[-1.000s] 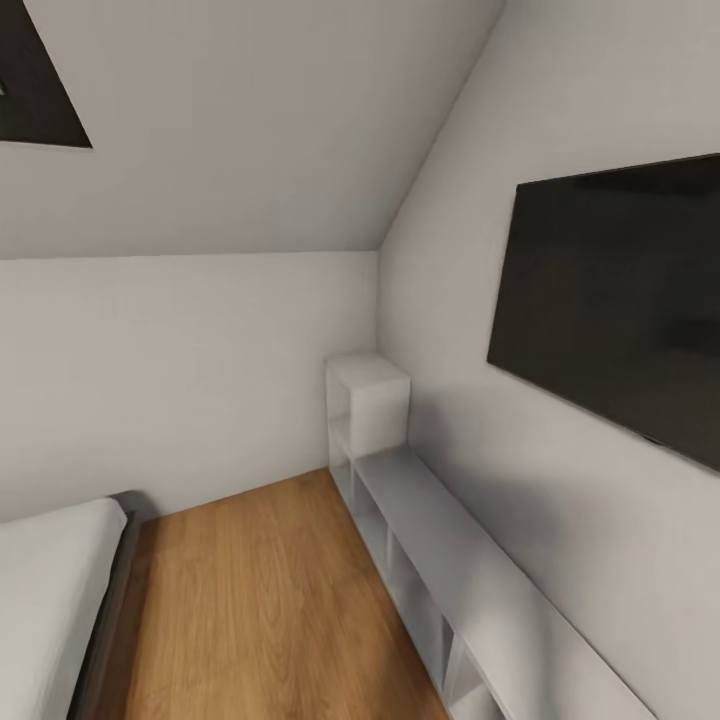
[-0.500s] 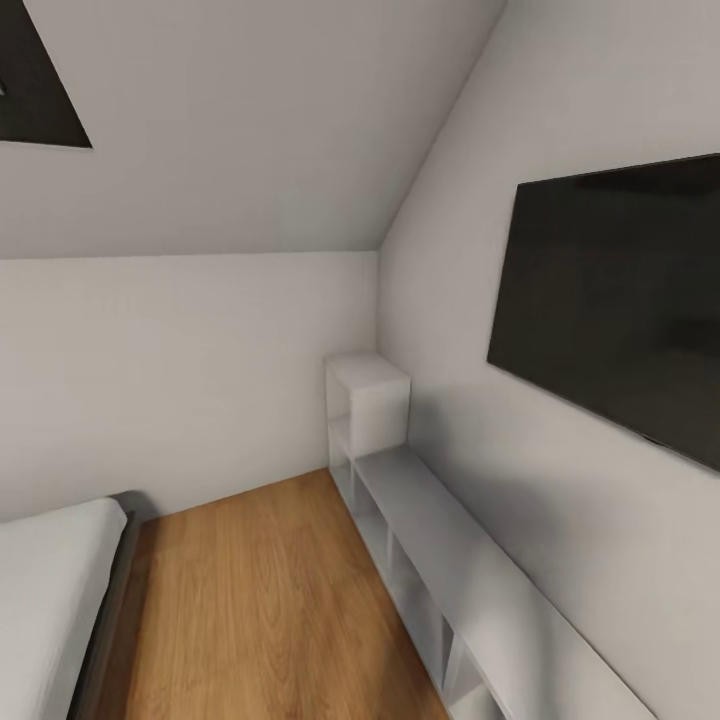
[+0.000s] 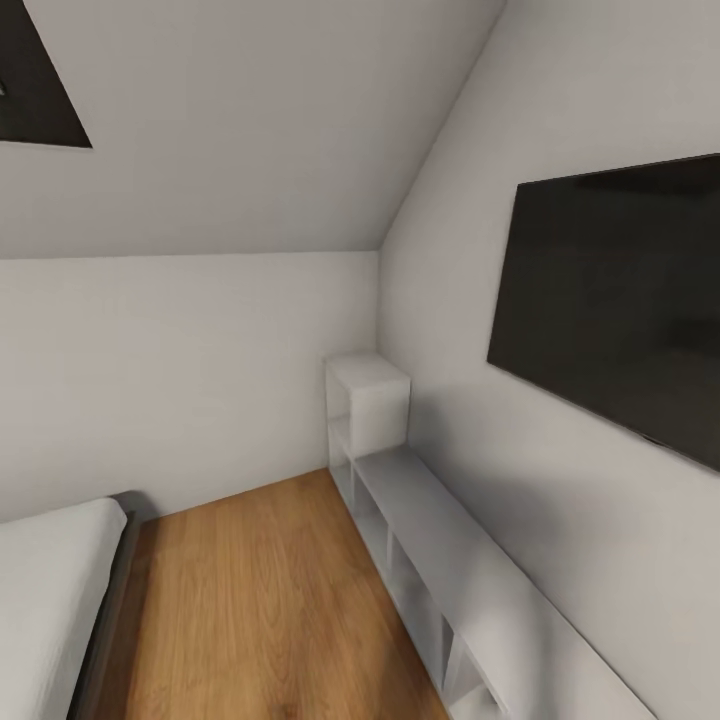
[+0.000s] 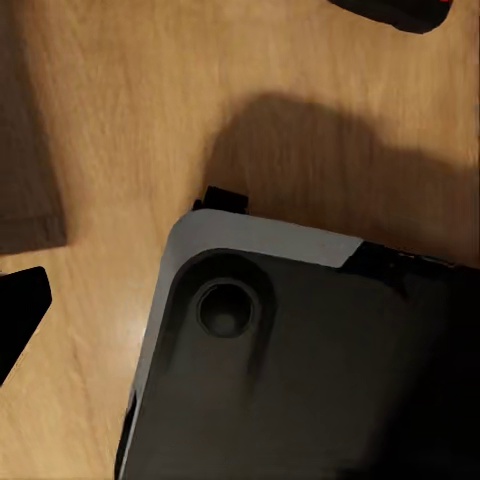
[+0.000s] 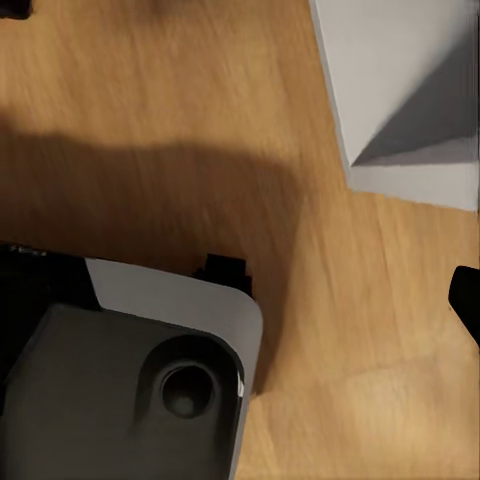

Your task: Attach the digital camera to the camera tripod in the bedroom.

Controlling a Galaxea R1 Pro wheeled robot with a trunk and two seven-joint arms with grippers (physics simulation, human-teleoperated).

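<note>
I am in the bedroom, facing a corner with white walls, a sloped ceiling and a light wood floor (image 3: 260, 600). The camera tripod is out of view. I cannot make out the digital camera. A dark shape with a red spot (image 4: 405, 10) lies on the floor at the edge of the left wrist view, and I cannot tell what it is. One black fingertip (image 4: 18, 318) of my left gripper shows over the floor. One black fingertip (image 5: 467, 300) of my right gripper shows the same way. Both wrist cameras look down at my own dark base (image 4: 300, 380).
A grey bed with a white mattress (image 3: 50, 600) stands at the left. A low white shelf unit (image 3: 440, 540) runs along the right wall under a black wall screen (image 3: 620, 300). A skylight (image 3: 35, 90) sits in the slope. A white furniture corner (image 5: 400, 90) is near my right arm.
</note>
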